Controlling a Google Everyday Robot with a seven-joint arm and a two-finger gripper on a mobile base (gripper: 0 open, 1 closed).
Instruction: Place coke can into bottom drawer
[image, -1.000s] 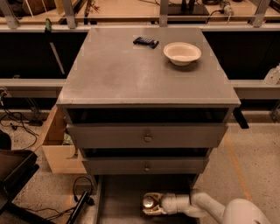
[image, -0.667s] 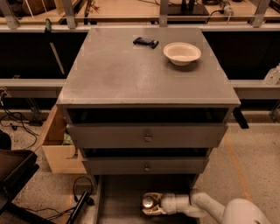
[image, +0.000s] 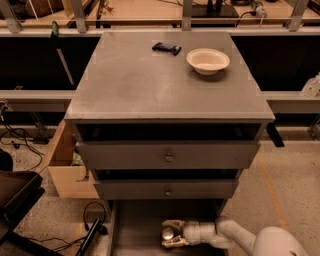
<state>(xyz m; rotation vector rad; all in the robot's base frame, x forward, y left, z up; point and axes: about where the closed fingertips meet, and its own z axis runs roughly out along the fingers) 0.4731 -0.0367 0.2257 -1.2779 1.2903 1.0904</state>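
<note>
The bottom drawer (image: 135, 225) is pulled open at the foot of the grey cabinet, showing its flat grey floor. My gripper (image: 169, 234) reaches in from the right, low inside the drawer, on a white arm (image: 235, 237). Its pale fingers (image: 173, 243) open around the coke can (image: 168, 232), of which only the round silver top shows. I cannot tell whether the can touches the drawer floor.
Two upper drawers with round knobs (image: 169, 158) (image: 168, 191) overhang the open drawer. On the cabinet top (image: 150, 85) sit a white bowl (image: 208, 60) and a small black object (image: 166, 48). A wooden box (image: 65, 172) and a black chair (image: 15, 200) stand at the left.
</note>
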